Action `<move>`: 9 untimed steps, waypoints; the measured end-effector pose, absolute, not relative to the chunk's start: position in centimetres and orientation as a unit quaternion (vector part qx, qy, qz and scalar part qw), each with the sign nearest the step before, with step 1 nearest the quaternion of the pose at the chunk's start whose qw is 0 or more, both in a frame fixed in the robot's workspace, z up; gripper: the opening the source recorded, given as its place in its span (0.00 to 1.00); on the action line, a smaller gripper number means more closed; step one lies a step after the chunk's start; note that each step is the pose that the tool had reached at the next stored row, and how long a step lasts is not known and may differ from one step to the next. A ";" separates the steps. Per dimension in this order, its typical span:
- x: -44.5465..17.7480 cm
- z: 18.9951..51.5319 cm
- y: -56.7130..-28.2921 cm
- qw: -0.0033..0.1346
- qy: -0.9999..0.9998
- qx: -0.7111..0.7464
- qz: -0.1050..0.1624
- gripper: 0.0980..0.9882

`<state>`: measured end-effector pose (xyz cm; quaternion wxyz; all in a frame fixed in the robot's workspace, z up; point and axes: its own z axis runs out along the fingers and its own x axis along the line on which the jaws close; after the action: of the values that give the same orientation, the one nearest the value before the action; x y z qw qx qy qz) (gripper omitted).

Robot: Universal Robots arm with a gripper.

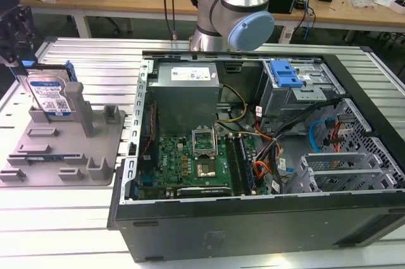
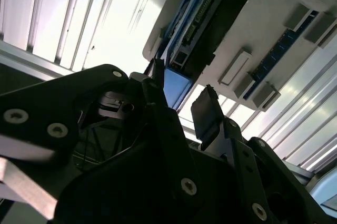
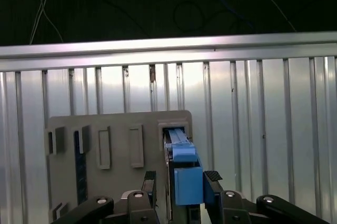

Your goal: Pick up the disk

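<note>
The disk (image 1: 50, 95), a silver drive with a white-and-blue label and blue frame, stands on edge in a slot of the grey fixture tray (image 1: 63, 149) at the exterior view's left. My gripper (image 1: 18, 54) hangs right above its upper end. In the first wrist view the gripper (image 3: 181, 179) is open, one black finger on each side of the disk's (image 3: 184, 161) blue edge, with a small gap on both sides. The second wrist view shows the same straddle: the gripper (image 2: 181, 95) sits around the blue end of the disk (image 2: 176, 84).
An open computer case (image 1: 253, 130) with motherboard, cables and a blue drive-bay bracket (image 1: 285, 74) sits at the middle and right of the ribbed metal table (image 1: 95, 54). The tray carries upright posts (image 1: 85, 111) beside the disk. The arm's base (image 1: 234, 9) stands behind the case.
</note>
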<state>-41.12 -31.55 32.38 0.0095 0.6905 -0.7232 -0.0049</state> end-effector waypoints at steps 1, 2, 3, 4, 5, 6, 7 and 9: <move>-41.2 32.2 -31.6 0.010 -0.723 0.691 -0.005 0.43; -41.2 32.1 -31.5 0.010 -0.723 0.691 -0.005 0.43; -41.2 32.0 -31.5 0.010 -0.723 0.691 -0.005 0.43; -41.2 31.8 -31.4 0.010 -0.723 0.691 -0.005 0.43; -41.1 31.6 -31.3 0.010 -0.723 0.691 -0.005 0.43; -41.2 31.5 -31.3 0.010 -0.723 0.691 -0.005 0.43; -41.2 31.4 -31.3 0.010 -0.723 0.691 -0.005 0.43; -41.2 31.2 -31.3 0.010 -0.723 0.691 -0.005 0.43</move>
<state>-41.15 -31.31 31.24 0.0097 0.6910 -0.7228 -0.0048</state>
